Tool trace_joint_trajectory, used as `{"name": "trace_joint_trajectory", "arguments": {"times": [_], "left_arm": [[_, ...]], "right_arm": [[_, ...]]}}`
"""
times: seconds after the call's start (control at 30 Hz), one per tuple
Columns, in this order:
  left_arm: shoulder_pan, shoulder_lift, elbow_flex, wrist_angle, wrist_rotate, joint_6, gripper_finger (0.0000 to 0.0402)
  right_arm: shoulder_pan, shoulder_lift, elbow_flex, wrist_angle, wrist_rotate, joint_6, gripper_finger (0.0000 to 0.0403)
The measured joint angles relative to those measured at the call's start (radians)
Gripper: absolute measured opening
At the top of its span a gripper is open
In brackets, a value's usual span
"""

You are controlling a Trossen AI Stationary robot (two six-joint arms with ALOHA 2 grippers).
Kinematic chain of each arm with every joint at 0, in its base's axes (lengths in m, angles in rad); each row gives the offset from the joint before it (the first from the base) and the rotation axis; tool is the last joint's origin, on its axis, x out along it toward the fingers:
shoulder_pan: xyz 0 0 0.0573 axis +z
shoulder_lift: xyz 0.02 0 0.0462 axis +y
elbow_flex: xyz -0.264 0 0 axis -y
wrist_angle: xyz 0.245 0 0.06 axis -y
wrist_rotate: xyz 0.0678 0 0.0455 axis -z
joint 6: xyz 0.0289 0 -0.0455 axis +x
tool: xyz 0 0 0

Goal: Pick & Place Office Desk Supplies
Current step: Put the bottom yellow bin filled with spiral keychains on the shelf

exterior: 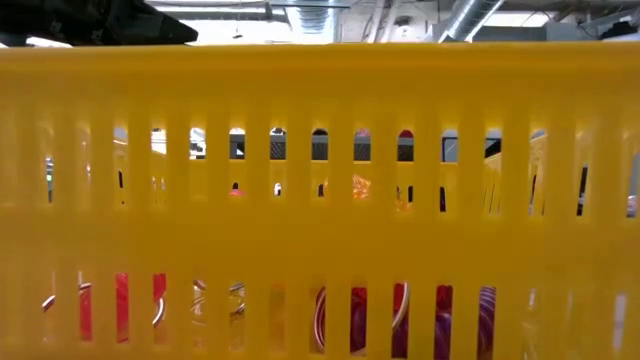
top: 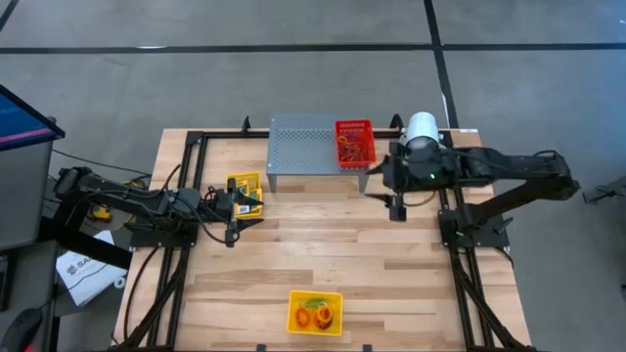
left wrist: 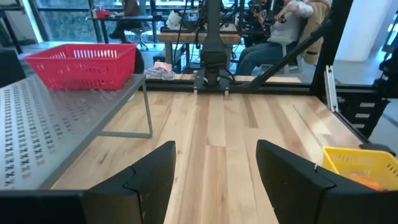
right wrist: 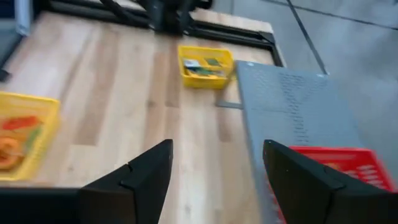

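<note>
The right gripper (top: 380,192) hangs over bare wood just beside the red slotted plastic basket (top: 355,143), which sits on the grey perforated metal stand (top: 305,143) and holds a tangle of thin rubber-band loops (top: 354,147). Its fingers (right wrist: 140,180) are spread, with nothing between them. The left gripper (top: 245,216), also spread and empty, waits beside a small yellow plastic basket (top: 245,189) holding the flat yellow-and-green crayon boxes (right wrist: 204,67).

Thick orange-red round items and a green one lie in a second yellow slotted basket (top: 315,312) at the table's near edge, well apart from both arms (it fills the low view, so nothing beyond it reads there).

The likeliest trouble is a loop snagging on a fingertip or on the red basket's slots as the right arm moves, dragging bands or tipping the light basket off the stand. The white cylindrical lamp (top: 422,127) stands close to that arm and could be knocked.

The crayon boxes seem to lie flat, but which way their long axis runs cannot be told. The loops have no clear axis.
</note>
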Motion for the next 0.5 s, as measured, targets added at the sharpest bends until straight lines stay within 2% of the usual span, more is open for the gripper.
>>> {"name": "trace_joint_trajectory", "arguments": {"times": [0.13,0.23,0.33,0.5], "left_arm": [[0.0,0.0,0.018,-0.054,0.0,0.004,0.0218],[0.0,0.01,0.047,-0.093,0.0,0.003,0.0218],[-0.005,0.021,0.058,-0.095,0.007,0.002,0.0218],[-0.026,0.074,0.06,-0.089,0.013,-0.036,0.0218]], "right_arm": [[0.069,-0.055,-0.144,0.135,0.001,0.069,0.0244],[0.107,-0.047,-0.245,0.257,0.005,0.093,0.0244],[0.136,0.004,-0.291,0.347,0.006,0.108,0.0244],[0.189,0.153,-0.293,0.351,-0.002,0.183,0.0244]]}}
